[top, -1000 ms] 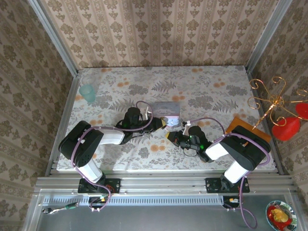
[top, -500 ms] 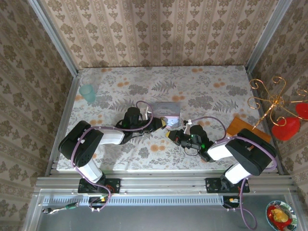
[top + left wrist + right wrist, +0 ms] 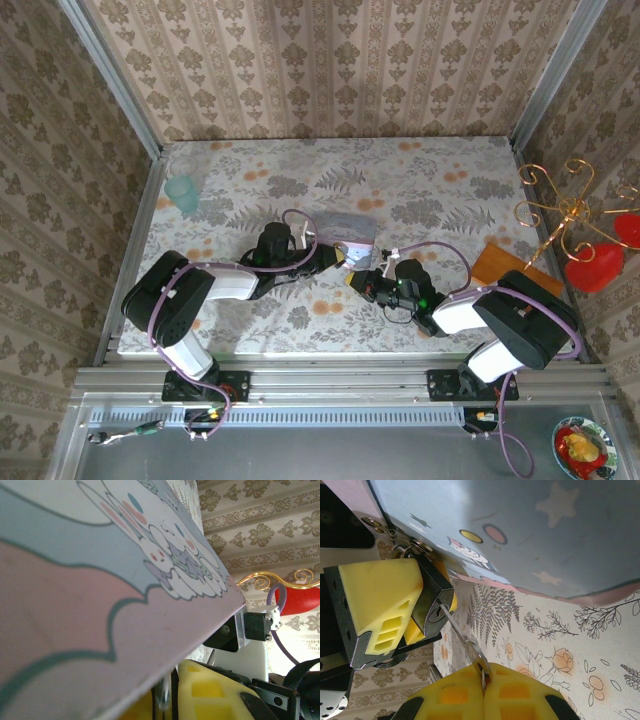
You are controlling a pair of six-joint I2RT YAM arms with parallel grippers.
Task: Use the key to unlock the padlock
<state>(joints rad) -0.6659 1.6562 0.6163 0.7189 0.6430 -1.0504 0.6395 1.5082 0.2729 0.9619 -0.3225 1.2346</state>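
Jaws of my left gripper (image 3: 338, 258) clamped on padlock (image 3: 432, 602), dark body between yellow fingers (image 3: 377, 597), just under pale blue tin (image 3: 545, 530) edge. My right gripper (image 3: 482, 692) pinches key (image 3: 457, 627) head; blade tip touching padlock's face, above floral table (image 3: 580, 645).

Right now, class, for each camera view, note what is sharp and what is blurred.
Left wrist: the pale blue tin is close and soft, the far wallpaper crisper. Right wrist: the padlock and key are sharp, the right claw slightly blurred. Top external: evenly lit, no harsh glare.
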